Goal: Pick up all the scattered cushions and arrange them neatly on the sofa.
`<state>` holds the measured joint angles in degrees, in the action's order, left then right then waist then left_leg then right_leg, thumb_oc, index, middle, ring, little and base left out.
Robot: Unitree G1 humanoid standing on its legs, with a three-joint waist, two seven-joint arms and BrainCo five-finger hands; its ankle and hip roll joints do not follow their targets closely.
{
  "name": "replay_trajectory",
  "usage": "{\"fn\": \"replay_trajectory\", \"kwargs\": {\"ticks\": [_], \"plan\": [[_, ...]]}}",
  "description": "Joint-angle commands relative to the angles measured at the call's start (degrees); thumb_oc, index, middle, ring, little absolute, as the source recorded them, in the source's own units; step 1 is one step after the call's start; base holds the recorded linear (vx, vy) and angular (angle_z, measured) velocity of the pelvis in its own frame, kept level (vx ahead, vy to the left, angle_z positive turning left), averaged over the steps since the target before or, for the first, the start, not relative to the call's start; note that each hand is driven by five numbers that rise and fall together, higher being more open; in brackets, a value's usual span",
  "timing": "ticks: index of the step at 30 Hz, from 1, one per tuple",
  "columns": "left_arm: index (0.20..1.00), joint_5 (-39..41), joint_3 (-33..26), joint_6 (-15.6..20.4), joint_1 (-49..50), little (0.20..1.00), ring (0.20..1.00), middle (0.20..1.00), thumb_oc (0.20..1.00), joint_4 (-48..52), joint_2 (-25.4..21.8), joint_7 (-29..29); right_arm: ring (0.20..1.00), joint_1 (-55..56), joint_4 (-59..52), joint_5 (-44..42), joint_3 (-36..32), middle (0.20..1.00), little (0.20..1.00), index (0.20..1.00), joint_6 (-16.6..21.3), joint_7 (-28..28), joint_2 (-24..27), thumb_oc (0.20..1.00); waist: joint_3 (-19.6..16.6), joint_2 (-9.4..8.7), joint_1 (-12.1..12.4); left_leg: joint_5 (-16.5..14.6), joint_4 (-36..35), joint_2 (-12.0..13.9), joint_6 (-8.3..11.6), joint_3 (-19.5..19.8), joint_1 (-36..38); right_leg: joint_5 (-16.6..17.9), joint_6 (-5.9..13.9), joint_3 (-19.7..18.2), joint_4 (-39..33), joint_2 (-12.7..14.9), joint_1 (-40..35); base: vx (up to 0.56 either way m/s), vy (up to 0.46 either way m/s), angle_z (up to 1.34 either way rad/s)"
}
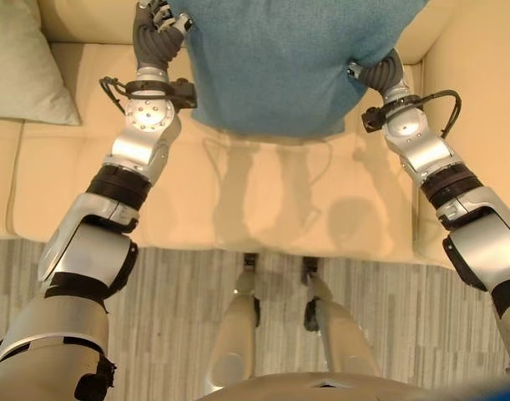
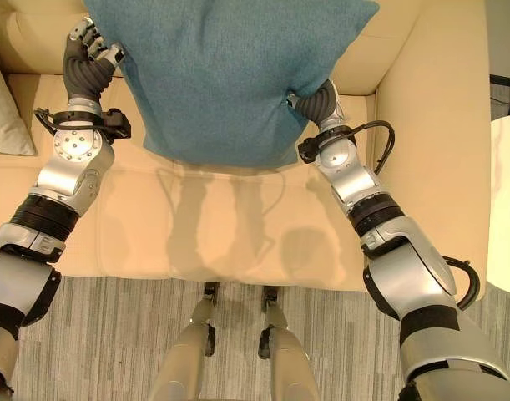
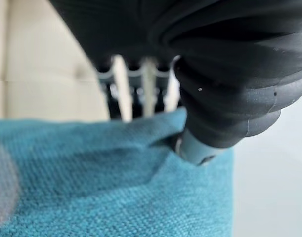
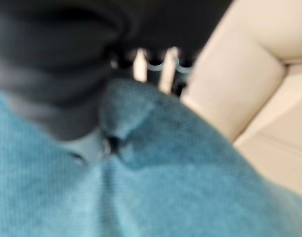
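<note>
A large teal cushion (image 1: pixel 280 58) hangs between my two hands over the cream sofa's seat (image 1: pixel 263 196), its top near the backrest. My left hand (image 1: pixel 157 29) grips the cushion's left edge. The left wrist view shows its thumb (image 3: pixel 195 148) dug into the teal fabric (image 3: pixel 116 187), with the fingers behind the edge. My right hand (image 2: pixel 320 104) holds the right edge above the lower corner, mostly hidden behind the cushion. In the right wrist view its thumb (image 4: pixel 86 143) pinches a fold of the cloth (image 4: pixel 165 187).
A pale beige cushion (image 1: pixel 21 58) leans in the sofa's left corner. The sofa's right armrest (image 2: pixel 438 125) rises beside my right arm. A white round table (image 2: pixel 509 200) stands past it. Grey striped floor (image 1: pixel 179 292) runs along the sofa's front.
</note>
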<state>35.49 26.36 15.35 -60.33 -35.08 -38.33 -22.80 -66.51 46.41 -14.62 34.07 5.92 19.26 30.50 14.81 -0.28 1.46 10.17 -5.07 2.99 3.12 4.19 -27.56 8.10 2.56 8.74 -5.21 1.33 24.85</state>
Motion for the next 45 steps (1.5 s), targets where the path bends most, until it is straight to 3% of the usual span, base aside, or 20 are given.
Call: {"fn": "replay_trajectory", "kwargs": {"ticks": [1, 8, 9, 10, 11, 17, 23, 30, 34, 36, 38, 42, 45], "plan": [[0.200, -0.30, 1.47, 8.97, -8.39, 0.200, 0.200, 0.200, 0.200, 0.64, 1.55, 1.07, 0.200, -8.73, -0.84, 0.11, 2.16, 0.200, 0.200, 0.200, 5.63, 0.26, -0.54, 0.200, -2.39, -2.74, 1.41, -2.45, 0.07, -2.30, 2.74, 1.08, 2.39, -1.63, 5.74, -1.71, 0.21, 2.62, -0.68, -0.03, -0.017, 0.09], [0.200, 0.01, 3.54, 8.84, -11.55, 0.200, 0.200, 0.200, 0.200, -3.27, 2.36, 1.70, 0.200, -13.92, 5.24, 0.84, 6.54, 0.200, 0.200, 0.200, 4.72, -0.79, 0.96, 0.200, -1.54, -2.58, 2.47, -1.45, 0.07, -2.59, 3.19, 1.75, -0.81, -0.89, 6.01, -1.25, 0.21, 2.68, 2.43, -0.02, -0.022, 0.06], [0.338, 0.09, 4.02, 8.45, -12.16, 0.338, 0.338, 0.338, 0.338, -5.44, 2.74, 1.86, 0.624, -14.45, 7.09, 0.70, 6.87, 0.624, 0.624, 0.624, 4.51, -1.07, 1.00, 0.624, -1.43, -2.60, 2.52, -1.31, 0.07, -2.60, 3.26, 1.75, -1.21, -0.80, 6.06, -1.23, 0.21, 2.70, 2.87, -0.01, -0.007, 0.07], [0.922, -0.04, 4.48, 8.33, -12.96, 0.922, 0.922, 0.922, 0.922, -6.52, 2.86, 1.80, 1.000, -15.18, 8.41, 0.52, 7.38, 1.000, 1.000, 1.000, 4.32, -1.06, 1.01, 1.000, -1.24, -2.62, 2.60, -1.18, 0.07, -2.58, 3.30, 1.80, -1.49, -0.76, 6.08, -1.22, 0.21, 2.63, 3.17, -0.02, -0.018, 0.08], [1.000, 0.22, 5.07, 8.01, -13.74, 1.000, 1.000, 1.000, 1.000, -8.00, 3.08, 2.06, 1.000, -16.00, 10.48, 1.11, 8.55, 1.000, 1.000, 1.000, 3.82, -1.49, 1.32, 1.000, -0.99, -2.71, 2.64, -0.95, 0.07, -2.56, 3.36, 1.89, -1.86, -0.62, 6.14, -1.06, 0.21, 2.61, 3.52, -0.02, -0.022, 0.06], [1.000, 2.57, 5.90, 6.37, -16.15, 1.000, 1.000, 1.000, 1.000, -16.45, 2.72, 3.87, 1.000, -16.68, 15.63, -0.85, 8.32, 1.000, 1.000, 1.000, 2.98, -1.66, 2.52, 1.000, -0.39, -2.54, 2.29, -0.63, 0.07, -2.63, 3.57, 2.03, -1.65, -0.49, 6.15, -1.03, 0.21, 2.56, 3.35, -0.01, -0.006, 0.04], [1.000, 8.07, 3.17, 4.23, -15.04, 1.000, 1.000, 1.000, 1.000, -24.35, 0.58, 7.33, 1.000, -15.80, 18.29, -3.00, 7.17, 1.000, 1.000, 1.000, 1.83, -2.73, 4.28, 1.000, -0.44, -2.67, 1.56, -1.20, 0.07, -2.51, 3.52, 1.34, 0.77, -0.78, 6.11, -1.42, 0.21, 2.55, 1.29, 0.00, 0.000, 0.00], [1.000, 7.52, -1.05, 4.73, -7.39, 1.000, 1.000, 1.000, 1.000, -18.12, -4.48, 8.44, 1.000, -10.40, 12.84, -4.18, 3.80, 1.000, 1.000, 1.000, 2.54, -3.48, 9.17, 1.000, -0.95, -2.59, 0.79, -2.32, 0.07, -2.44, 3.38, 0.43, 4.60, -1.22, 6.05, -1.34, 0.21, 2.80, -2.11, 0.00, 0.003, -0.01], [1.000, 7.51, -6.02, 5.83, 2.43, 1.000, 1.000, 1.000, 1.000, -7.28, -6.03, 9.14, 1.000, -2.70, 4.16, -3.41, -0.22, 1.000, 1.000, 1.000, 3.17, -4.23, 11.40, 1.000, -1.53, -2.45, 0.57, -3.10, 0.07, -2.40, 3.20, -0.03, 7.09, -1.84, 5.81, -1.35, 0.21, 2.89, -4.44, 0.00, 0.006, -0.01], [1.000, 5.34, -12.32, 6.22, 15.62, 1.000, 1.000, 1.000, 1.000, 3.75, -6.61, 9.96, 1.000, 9.15, -6.34, -0.92, -5.94, 1.000, 1.000, 1.000, 3.85, -5.81, 12.54, 1.000, -2.69, -2.56, 0.21, -4.33, 0.07, -2.18, 2.83, -0.40, 10.18, -2.69, 5.49, -1.36, 0.21, 3.03, -7.20, 0.06, 0.019, -0.05], [1.000, 3.70, -16.16, 5.95, 24.47, 1.000, 1.000, 1.000, 1.000, 9.00, -5.74, 11.15, 1.000, 17.27, -10.06, 1.69, -9.07, 1.000, 1.000, 1.000, 3.84, -7.68, 13.20, 1.000, -3.61, -2.46, 0.10, -4.95, 0.07, -2.05, 2.60, -0.63, 12.12, -3.46, 5.36, -1.22, 0.21, 3.14, -9.06, 0.07, 0.011, -0.08], [1.000, 0.37, -21.48, 3.71, 42.73, 1.000, 1.000, 1.000, 1.000, 13.61, 0.40, 14.83, 1.000, 35.64, -14.32, 4.03, -16.90, 1.000, 1.000, 1.000, 3.69, -11.60, 9.27, 1.000, -5.76, -2.17, -0.44, -5.70, 0.07, -1.99, 2.35, -0.83, 15.89, -4.76, 5.05, -0.72, 0.21, 2.94, -12.78, 0.04, -0.004, -0.05], [1.000, -1.80, -23.11, 0.77, 53.00, 1.000, 1.000, 1.000, 1.000, 10.05, 6.01, 17.88, 1.000, 44.83, -14.12, 6.82, -19.01, 1.000, 1.000, 1.000, 3.04, -14.30, 6.03, 1.000, -6.87, -1.99, -0.77, -6.06, 0.07, -1.94, 2.26, -0.91, 18.61, -5.55, 4.78, -0.48, 0.21, 2.58, -15.54, 0.01, -0.001, 0.00]]}}
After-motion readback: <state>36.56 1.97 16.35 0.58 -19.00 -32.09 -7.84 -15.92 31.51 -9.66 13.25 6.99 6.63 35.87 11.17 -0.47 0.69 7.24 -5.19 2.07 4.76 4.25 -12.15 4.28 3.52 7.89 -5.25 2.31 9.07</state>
